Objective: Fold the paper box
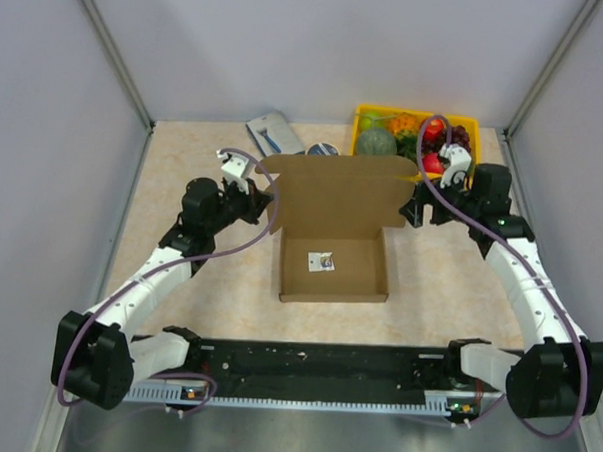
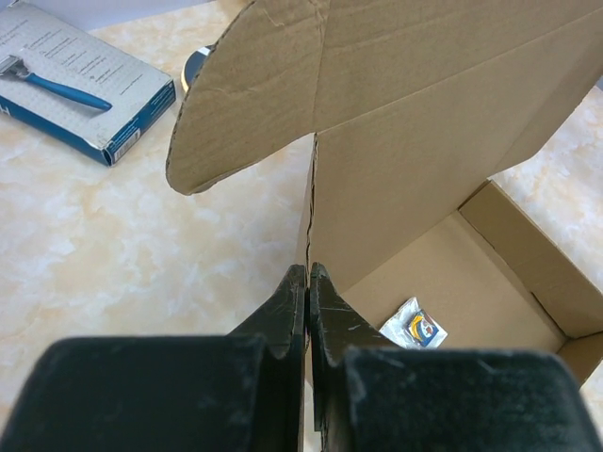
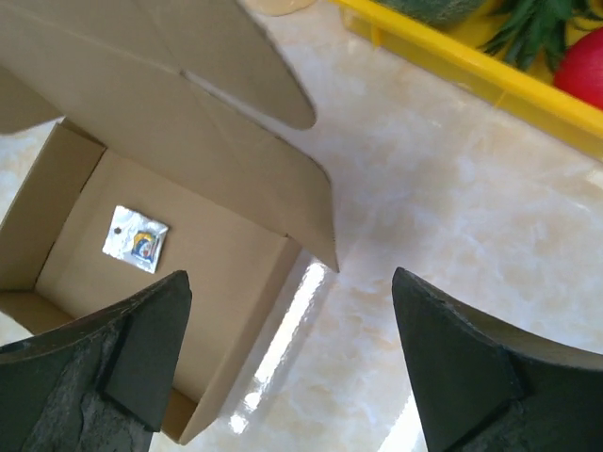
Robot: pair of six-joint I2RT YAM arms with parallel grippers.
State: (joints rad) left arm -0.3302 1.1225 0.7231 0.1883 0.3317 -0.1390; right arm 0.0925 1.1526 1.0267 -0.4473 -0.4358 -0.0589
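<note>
One side only is gripped: your left jaws are clenched on the left side flap of the lid of the paper box [image 1: 351,276], which sits mid-way across the worktop [image 1: 433,304] with its lid [image 1: 333,187] upright, while your right jaws hang released beside it, so any pull may drag, twist or tear it.

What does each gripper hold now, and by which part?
Left gripper pinches the box by the left side flap of its lid; right gripper is open, holding nothing.
</note>
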